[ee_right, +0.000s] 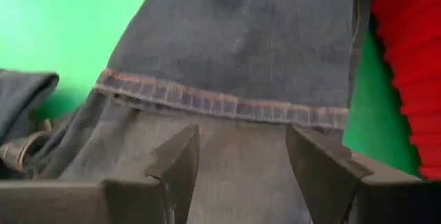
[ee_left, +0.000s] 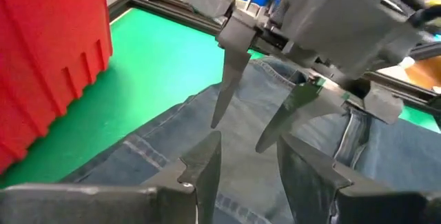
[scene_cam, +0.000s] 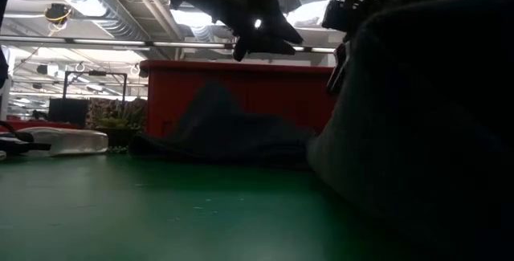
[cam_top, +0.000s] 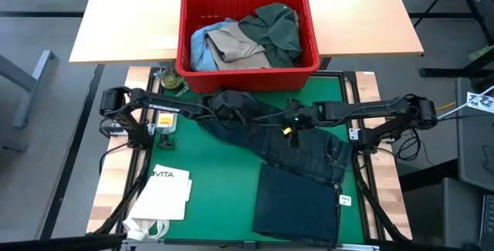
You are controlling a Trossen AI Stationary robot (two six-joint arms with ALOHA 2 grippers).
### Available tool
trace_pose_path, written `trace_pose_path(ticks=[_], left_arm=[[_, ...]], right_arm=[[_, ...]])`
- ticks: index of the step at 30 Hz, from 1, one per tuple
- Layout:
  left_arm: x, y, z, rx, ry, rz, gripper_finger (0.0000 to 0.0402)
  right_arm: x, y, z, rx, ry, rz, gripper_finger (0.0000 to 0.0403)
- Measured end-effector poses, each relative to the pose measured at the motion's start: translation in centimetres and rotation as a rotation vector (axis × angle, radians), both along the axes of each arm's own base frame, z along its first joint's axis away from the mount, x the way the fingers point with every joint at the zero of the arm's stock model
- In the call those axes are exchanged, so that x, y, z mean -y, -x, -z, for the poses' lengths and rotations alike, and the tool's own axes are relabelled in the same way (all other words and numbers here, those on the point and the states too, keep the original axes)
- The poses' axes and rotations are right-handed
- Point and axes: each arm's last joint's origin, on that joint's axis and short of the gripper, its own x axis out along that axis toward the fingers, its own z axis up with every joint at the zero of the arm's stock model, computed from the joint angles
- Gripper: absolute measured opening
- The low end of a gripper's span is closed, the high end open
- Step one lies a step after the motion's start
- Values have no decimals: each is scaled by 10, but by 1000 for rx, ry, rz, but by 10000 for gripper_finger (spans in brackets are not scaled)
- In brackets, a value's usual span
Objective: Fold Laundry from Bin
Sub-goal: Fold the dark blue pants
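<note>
Only "VITA" on the white bag (cam_top: 166, 191) reads; both pincers gape, empty.

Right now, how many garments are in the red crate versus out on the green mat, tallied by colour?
In the red ribbed plastic crate:
Dark green shirt: 1
Khaki-tan garment: 1
Light blue denim garment: 1
On the green mat:
Dark denim jeans: 1
Folded dark navy garment: 1
Total: 5
</note>
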Motion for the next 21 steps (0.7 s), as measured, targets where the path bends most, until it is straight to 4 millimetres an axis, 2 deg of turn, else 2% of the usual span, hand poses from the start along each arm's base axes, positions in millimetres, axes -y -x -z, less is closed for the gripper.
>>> trace_pose_path(ticks=[6, 12, 16, 21], left_arm=[[0, 30, -23, -89, -3, 13, 137], [10, 67, -27, -310, 92, -24, 137], [18, 87, -17, -533, 125, -62, 137], [26, 108, -4, -800, 9, -198, 137]], right_arm=[[0, -6, 13, -48, -13, -16, 218], [-5, -15, 36, -137, -25, -40, 218], [-12, -20, 54, -210, 6, -45, 218], [-14, -22, 71, -297, 38, -32, 218]])
